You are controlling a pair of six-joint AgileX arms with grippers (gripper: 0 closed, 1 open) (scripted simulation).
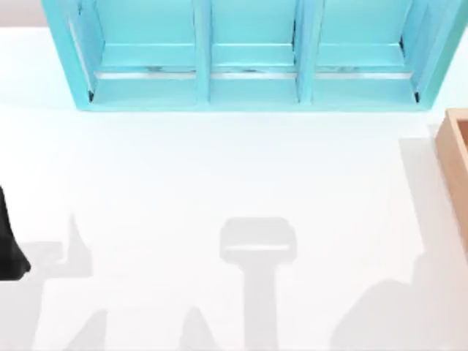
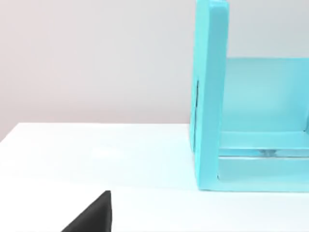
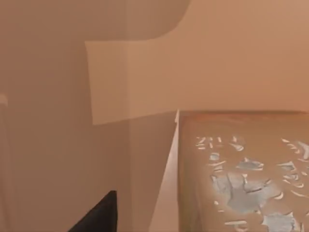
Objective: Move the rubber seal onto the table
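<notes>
Left arm [image 1: 9, 241] sits at the left edge of the white bench [image 1: 219, 168], well short of the turquoise shelf unit [image 1: 248, 55] along the far side. A dark tip of its fingers [image 2: 94, 215] shows in the left wrist view; opening cannot be told. Right wrist camera looks inside the orange-tan wooden box [image 1: 457, 172] at the bench's right edge, close over the rubber seal [image 3: 241, 179], a tan-brown block with a pale flaked mark. A right finger tip [image 3: 99, 215] shows; grip state cannot be told.

Table [image 1: 219, 175] smooth matt white; shelf unit [image 1: 248, 55] glossy turquoise; wooden box [image 1: 457, 157].
</notes>
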